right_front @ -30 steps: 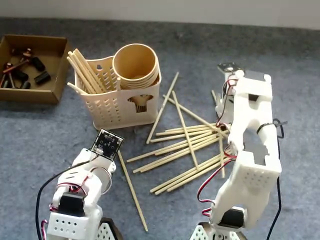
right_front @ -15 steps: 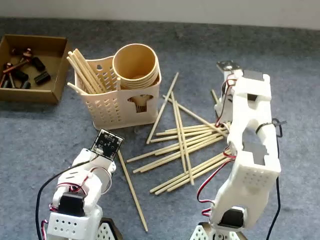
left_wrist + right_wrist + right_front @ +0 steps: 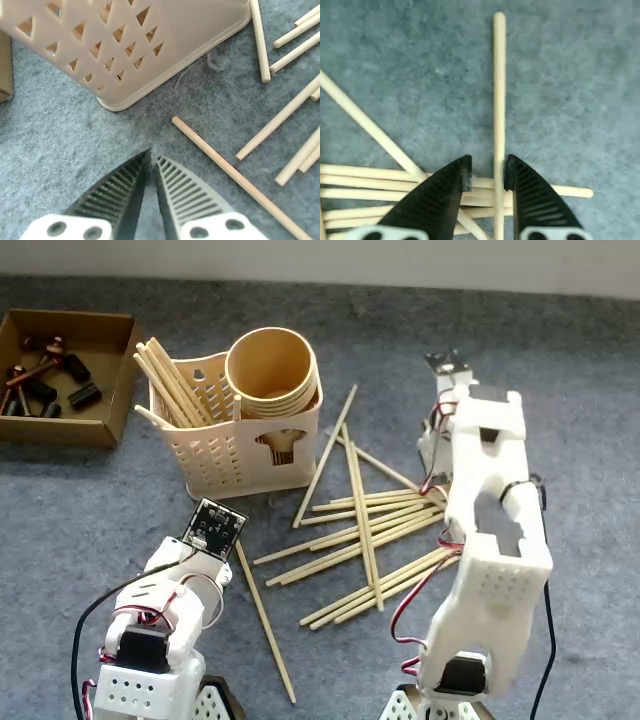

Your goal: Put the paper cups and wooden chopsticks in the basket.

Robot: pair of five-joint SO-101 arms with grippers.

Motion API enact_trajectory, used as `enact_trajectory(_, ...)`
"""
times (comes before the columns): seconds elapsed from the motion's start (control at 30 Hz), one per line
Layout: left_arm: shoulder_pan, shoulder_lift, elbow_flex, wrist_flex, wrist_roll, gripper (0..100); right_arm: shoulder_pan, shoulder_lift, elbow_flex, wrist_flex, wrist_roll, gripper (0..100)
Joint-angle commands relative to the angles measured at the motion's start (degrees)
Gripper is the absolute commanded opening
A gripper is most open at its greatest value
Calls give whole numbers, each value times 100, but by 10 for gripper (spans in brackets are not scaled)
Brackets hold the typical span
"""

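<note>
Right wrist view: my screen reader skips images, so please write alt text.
The black ribbed right gripper stands open astride one pale round wooden chopstick lying on grey carpet. More wooden chopsticks lie crossed beneath its tips.

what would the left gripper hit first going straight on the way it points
Probably the basket, near its bottom edge, after bare mat; the nearest chopstick lies just off the line of the left gripper. Depth unclear.

No text, label or number is readable anywhere.
</note>
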Motion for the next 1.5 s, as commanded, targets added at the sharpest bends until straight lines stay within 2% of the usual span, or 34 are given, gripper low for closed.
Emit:
enact_trajectory(0.0, -66, -57, 66, -123, -44, 14, -127, 92, -233, -154, -70, 123)
enact_trajectory(0.17, -66, -57, 66, -123, -44, 14, -145, 356, -664, -101, -70, 120)
enact_trajectory(0.33, -66, -57, 66, -123, -44, 14, -145, 444, -769, -101, -44, 0)
enact_trajectory(0.83, -66, -57, 66, -123, -44, 14, -84, -549, -769, 1200, -70, 5)
enact_trajectory(1.17, -66, -57, 66, -105, -44, 13, -145, 48, -769, 822, -70, 12)
enact_trajectory(1.3, -66, -57, 66, -105, -44, 13, -171, 251, -769, 760, -79, 101)
enact_trajectory(1.47, -66, -57, 66, -114, -44, 14, -171, 259, -1015, 796, -97, 111)
